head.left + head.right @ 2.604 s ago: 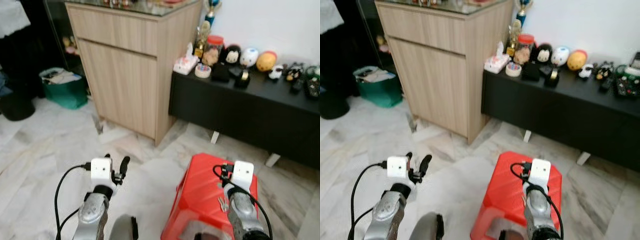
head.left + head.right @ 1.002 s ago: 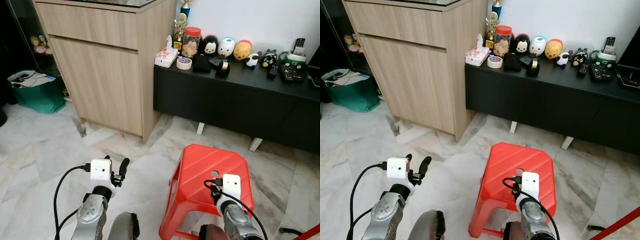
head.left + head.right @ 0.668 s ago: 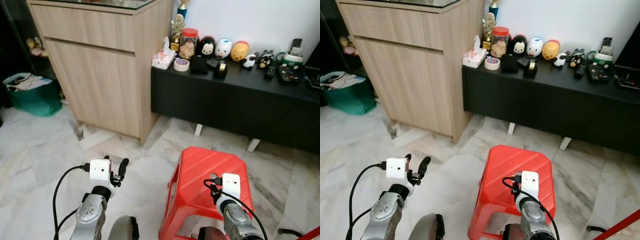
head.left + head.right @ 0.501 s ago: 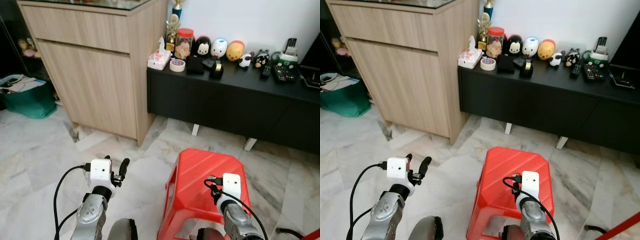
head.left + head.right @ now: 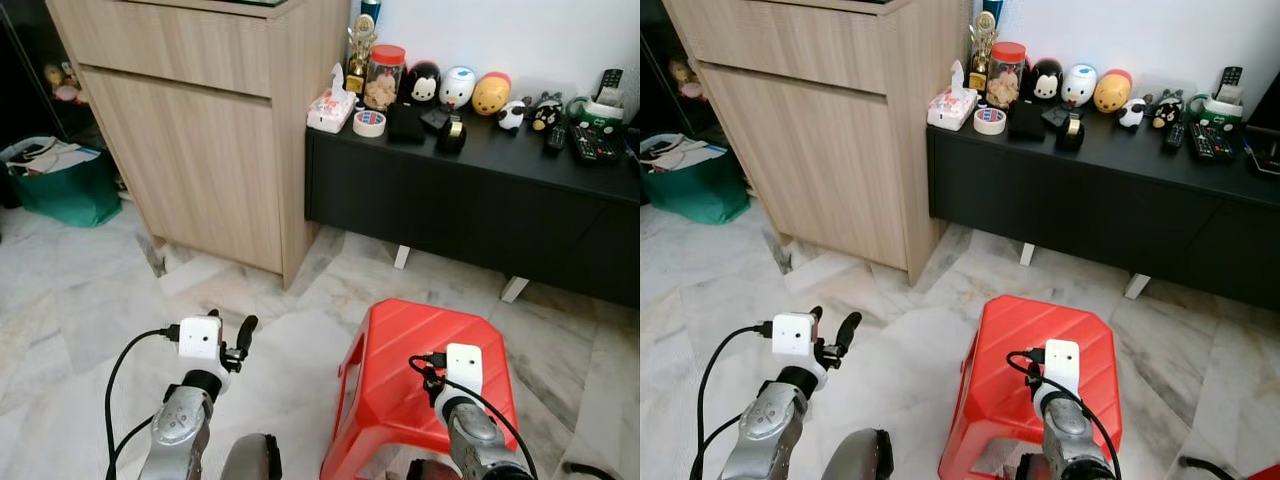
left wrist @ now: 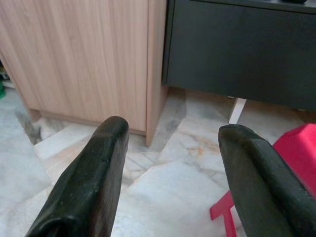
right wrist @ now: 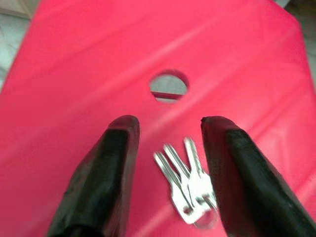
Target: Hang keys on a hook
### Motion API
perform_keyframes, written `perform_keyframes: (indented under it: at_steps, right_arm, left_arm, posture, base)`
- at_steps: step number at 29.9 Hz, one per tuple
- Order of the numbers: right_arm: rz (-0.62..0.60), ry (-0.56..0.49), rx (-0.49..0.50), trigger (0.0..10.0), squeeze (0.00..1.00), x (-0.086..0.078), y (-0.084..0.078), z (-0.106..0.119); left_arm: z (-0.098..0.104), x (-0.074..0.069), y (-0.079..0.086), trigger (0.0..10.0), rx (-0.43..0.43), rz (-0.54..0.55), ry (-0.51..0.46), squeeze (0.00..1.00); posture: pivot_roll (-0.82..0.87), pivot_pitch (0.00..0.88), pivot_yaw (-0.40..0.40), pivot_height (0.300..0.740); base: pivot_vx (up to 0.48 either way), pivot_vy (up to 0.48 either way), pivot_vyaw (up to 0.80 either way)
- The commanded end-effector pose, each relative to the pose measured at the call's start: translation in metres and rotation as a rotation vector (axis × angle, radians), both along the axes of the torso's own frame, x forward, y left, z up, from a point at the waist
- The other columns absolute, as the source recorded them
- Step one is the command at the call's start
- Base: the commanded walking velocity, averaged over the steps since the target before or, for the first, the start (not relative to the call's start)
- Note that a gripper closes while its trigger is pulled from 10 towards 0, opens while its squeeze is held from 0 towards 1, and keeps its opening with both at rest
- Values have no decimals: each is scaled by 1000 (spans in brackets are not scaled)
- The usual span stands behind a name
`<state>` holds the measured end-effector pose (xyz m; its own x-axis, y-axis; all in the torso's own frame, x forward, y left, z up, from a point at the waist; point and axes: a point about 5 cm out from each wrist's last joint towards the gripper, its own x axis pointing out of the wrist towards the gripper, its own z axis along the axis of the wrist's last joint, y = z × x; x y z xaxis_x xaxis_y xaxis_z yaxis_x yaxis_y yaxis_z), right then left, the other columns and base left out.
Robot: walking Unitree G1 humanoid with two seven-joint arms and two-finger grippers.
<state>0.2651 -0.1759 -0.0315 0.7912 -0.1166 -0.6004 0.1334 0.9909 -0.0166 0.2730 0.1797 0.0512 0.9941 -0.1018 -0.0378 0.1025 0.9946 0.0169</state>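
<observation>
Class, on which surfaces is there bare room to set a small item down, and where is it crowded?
The red plastic stool is bare around the silver keys, between the open right gripper fingers. The black low cabinet is crowded along its back, with a free front strip.

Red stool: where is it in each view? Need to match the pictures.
Left eye view: the stool stands on the floor, low and right of centre.
Right eye view: the same spot, low and right of centre.
Left wrist view: a red corner of it, in front of the black cabinet.
Right wrist view: its seat close up, keys lying on it.
Shared landmark: the black cabinet behind the stool.
</observation>
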Motion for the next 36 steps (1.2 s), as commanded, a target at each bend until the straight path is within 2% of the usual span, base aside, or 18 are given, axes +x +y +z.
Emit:
perform_keyframes:
  at_steps: [1,8,14,15,16,17,18,22,29,36]
  right_arm:
    - [-19,42,-14,10000,1000,-1,-8,-2]
    - [-40,68,-11,10000,1000,0,-15,-1]
    - [-32,83,-11,10000,1000,0,-13,-1]
    - [-28,82,-4,10000,976,1,-11,-1]
    - [-24,81,0,10000,745,2,-10,0]
    - [-14,80,3,10000,471,3,-7,0]
    - [-10,79,4,10000,0,4,-6,0]
    - [-1,80,13,10000,0,5,-1,0]
    - [-3,77,89,10000,0,5,7,0]
    - [21,68,64,10000,0,7,9,2]
  left_arm:
    - [-5,-1,-2,10000,-1,-12,32,0]
    - [-5,-1,-2,10000,0,-14,34,0]
    - [-6,-2,-1,10000,1,-16,38,0]
    - [-6,-2,-1,10000,4,-16,38,0]
    - [-6,-2,0,10000,5,-16,38,0]
    - [-6,-2,0,10000,6,-16,39,0]
    - [-6,-3,1,10000,8,-16,39,0]
    - [-6,-4,2,10000,15,-16,44,0]
    - [-6,-6,4,10000,19,-16,44,0]
    - [-8,-9,6,10000,34,-17,56,0]
  posture:
    - [94,15,-14,601]
    - [100,17,-9,601]
    - [107,18,-7,601]
    - [110,19,-4,601]
    - [110,20,-3,601]
    - [110,20,-3,601]
    - [109,22,0,601]
    - [114,24,3,601]
    - [123,32,10,601]
    - [126,40,16,601]
  base:
    - [0,0,0]
    - [0,0,0]
    - [0,0,0]
    - [0,0,0]
    - [0,0,0]
    - [0,0,0]
    - [0,0,0]
    - [0,0,0]
    - [0,0,0]
    - [0,0,0]
